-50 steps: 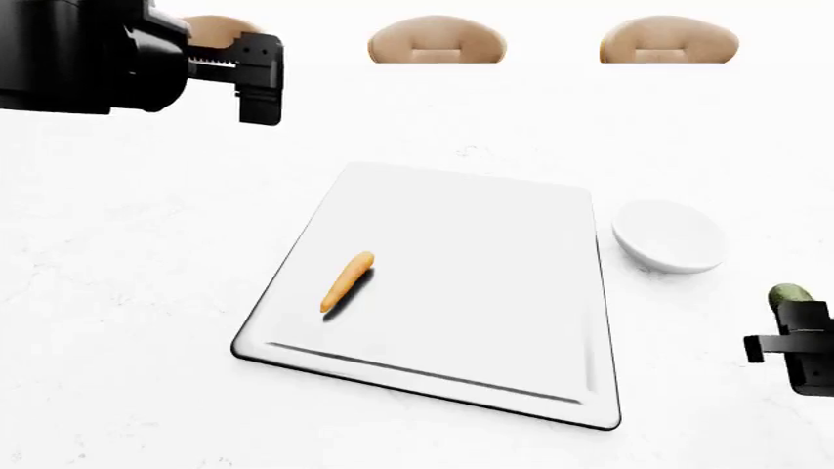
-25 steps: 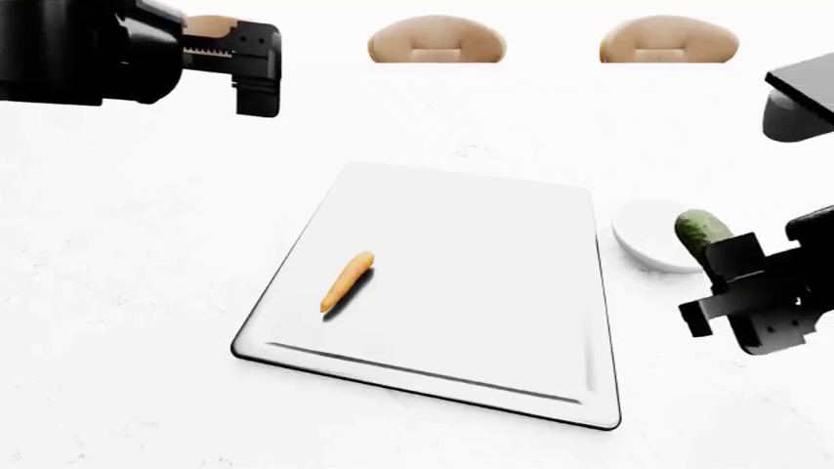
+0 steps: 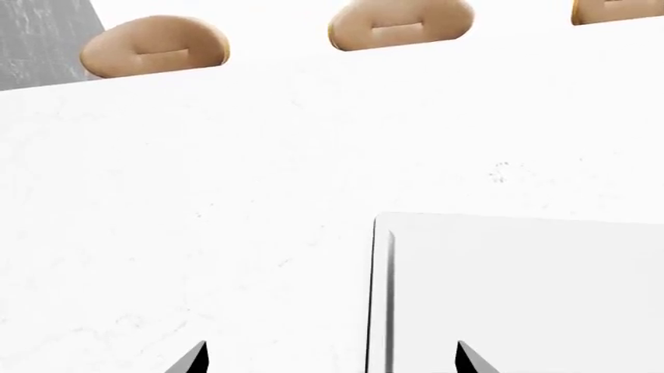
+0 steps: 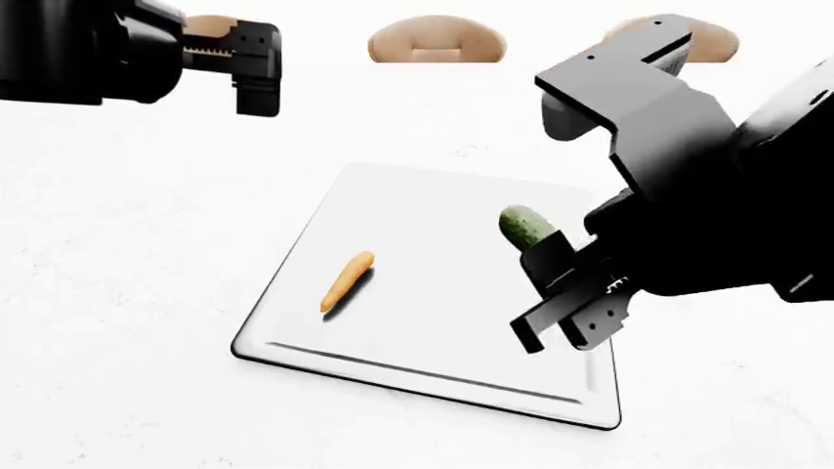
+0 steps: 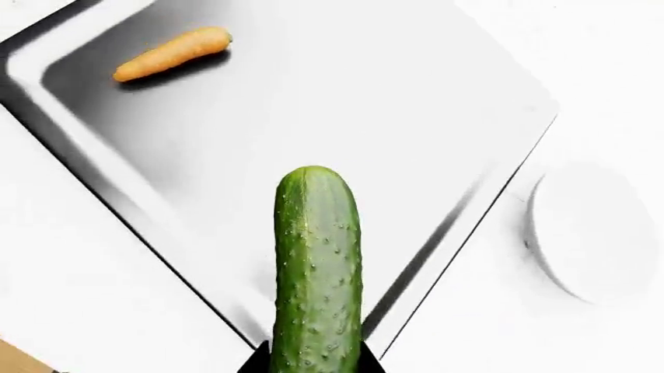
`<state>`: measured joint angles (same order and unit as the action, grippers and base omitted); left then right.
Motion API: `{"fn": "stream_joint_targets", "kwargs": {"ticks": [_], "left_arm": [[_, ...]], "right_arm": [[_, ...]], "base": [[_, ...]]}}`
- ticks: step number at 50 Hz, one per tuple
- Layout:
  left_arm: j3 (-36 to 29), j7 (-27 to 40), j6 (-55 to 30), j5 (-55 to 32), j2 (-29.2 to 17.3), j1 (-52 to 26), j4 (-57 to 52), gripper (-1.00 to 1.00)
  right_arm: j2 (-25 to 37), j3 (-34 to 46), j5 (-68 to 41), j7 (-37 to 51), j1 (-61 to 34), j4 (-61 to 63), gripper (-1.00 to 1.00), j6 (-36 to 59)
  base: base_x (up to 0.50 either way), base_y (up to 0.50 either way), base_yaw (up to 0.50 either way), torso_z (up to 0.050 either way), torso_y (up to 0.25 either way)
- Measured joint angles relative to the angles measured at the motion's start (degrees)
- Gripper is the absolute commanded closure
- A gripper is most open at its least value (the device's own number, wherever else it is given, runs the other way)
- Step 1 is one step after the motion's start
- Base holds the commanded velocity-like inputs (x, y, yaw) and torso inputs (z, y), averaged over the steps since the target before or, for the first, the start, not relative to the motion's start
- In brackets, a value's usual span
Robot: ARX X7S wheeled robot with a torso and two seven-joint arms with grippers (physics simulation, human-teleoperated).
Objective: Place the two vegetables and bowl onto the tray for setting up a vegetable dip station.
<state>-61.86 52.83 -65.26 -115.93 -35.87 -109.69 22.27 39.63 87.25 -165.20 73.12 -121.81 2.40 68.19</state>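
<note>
The silvery tray [image 4: 443,293] lies in the middle of the white table. The orange carrot [image 4: 347,281] rests on its left part; it also shows in the right wrist view [image 5: 172,54]. My right gripper [image 4: 550,293] is shut on the dark green bumpy cucumber [image 4: 526,228] and holds it above the tray's right side; in the right wrist view the cucumber [image 5: 316,272] sticks out between the jaws over the tray [image 5: 343,101]. The white bowl [image 5: 592,233] sits on the table beside the tray; in the head view my right arm hides it. My left gripper [image 4: 257,68] is open and empty, high at the far left.
Three tan chair backs [image 4: 437,41] line the table's far edge. In the left wrist view the tray's corner [image 3: 389,233] and bare white tabletop lie below my left gripper [image 3: 330,359].
My right arm has swung left from the table's right side, carrying the cucumber from beside the bowl to over the tray. The left gripper has barely moved.
</note>
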Motion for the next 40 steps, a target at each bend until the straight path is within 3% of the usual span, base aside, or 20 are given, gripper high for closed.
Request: {"fn": "stream_joint_targets", "kwargs": {"ticks": [13, 40], "left_arm": [[-0.31, -0.68, 0.19, 0.59, 0.20, 0.41, 0.43, -1.00], [-0.55, -1.21, 0.77, 1.02, -0.07, 1.22, 0.55, -1.00]], "right_arm": [[-7.55, -4.24, 10.10, -7.83, 7.96, -7.13, 1.00, 4.17], [-12.17, -6.96, 18.64, -14.49, 14.10, -11.97, 1.00, 7.25]], "base": [[0.00, 0.00, 0.00, 0.000, 0.001], [0.00, 0.00, 0.00, 0.000, 0.000]]}}
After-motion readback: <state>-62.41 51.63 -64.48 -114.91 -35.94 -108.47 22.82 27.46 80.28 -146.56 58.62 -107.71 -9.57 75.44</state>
